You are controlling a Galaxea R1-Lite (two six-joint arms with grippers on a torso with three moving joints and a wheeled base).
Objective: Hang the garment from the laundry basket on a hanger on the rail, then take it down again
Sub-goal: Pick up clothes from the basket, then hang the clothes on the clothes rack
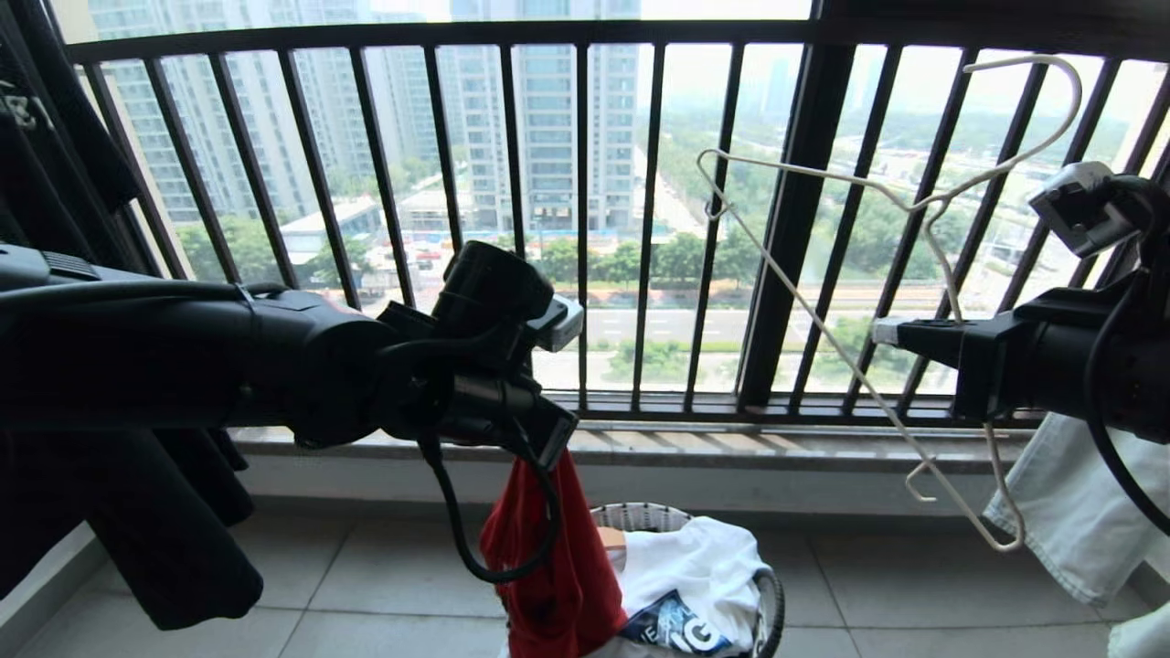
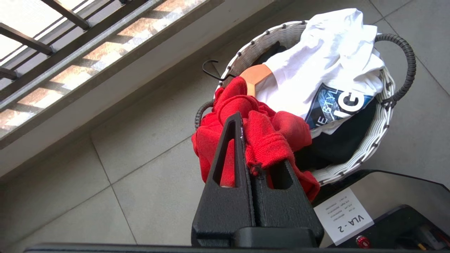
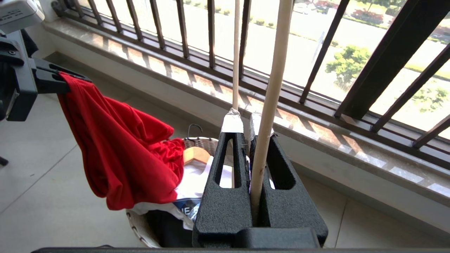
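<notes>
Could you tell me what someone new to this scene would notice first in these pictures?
Most striking is the red garment, pinched in the shut left gripper and hanging over the laundry basket on the tiled floor. To the right, the right gripper is shut on the pale wire hanger, held up in front of the black window railing.

— What hems me in up front?

— The black barred window railing (image 1: 585, 228) closes off the far side, with its stone sill (image 1: 731, 443) below. Dark clothes (image 1: 110, 512) hang at my left, pale fabric (image 1: 1069, 512) at my right.

— And low down?

— The small round white woven laundry basket (image 2: 372, 140) stands on the grey tiled floor (image 1: 384, 585), heaped with a white T-shirt with blue graphic (image 2: 327, 70). I see bare tiles on either side of it.
</notes>
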